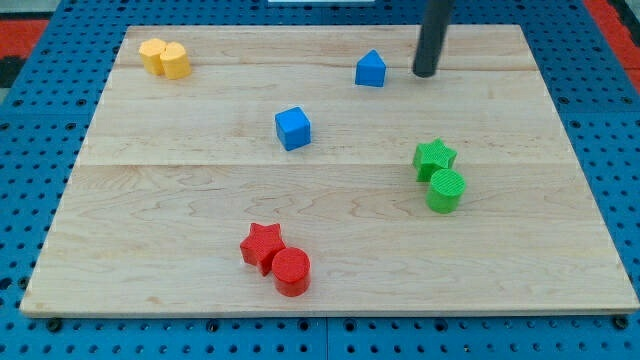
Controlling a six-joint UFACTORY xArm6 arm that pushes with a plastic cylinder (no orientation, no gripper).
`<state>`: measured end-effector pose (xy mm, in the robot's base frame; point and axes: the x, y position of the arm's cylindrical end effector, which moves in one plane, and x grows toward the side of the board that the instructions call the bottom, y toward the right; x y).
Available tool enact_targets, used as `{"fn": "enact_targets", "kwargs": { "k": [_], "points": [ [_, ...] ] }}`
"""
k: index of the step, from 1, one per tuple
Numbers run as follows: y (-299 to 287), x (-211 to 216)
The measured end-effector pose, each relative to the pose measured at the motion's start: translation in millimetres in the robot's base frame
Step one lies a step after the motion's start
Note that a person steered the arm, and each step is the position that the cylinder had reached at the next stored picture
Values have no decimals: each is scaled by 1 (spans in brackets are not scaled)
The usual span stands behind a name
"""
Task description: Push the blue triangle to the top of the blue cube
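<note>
The blue triangle [371, 69] stands near the view's top, a little right of centre. The blue cube [293, 128] sits below and to the left of it, apart from it. My tip [424, 74] rests on the board just right of the blue triangle, with a small gap between them. The dark rod rises from it out of the view's top.
Two yellow blocks [165, 58] touch each other at the top left. A green star [434, 157] and a green cylinder [445, 190] sit together at the right. A red star [262, 245] and a red cylinder [291, 271] sit together at the bottom. The wooden board [150, 220] lies on a blue pegboard.
</note>
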<state>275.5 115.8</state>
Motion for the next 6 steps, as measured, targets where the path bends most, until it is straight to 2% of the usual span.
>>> {"fn": "enact_targets", "kwargs": {
  "k": [1, 2, 4, 5, 6],
  "points": [
    [-50, 4],
    [-108, 25],
    [-126, 61],
    [-126, 63],
    [-104, 90]
  ]
}}
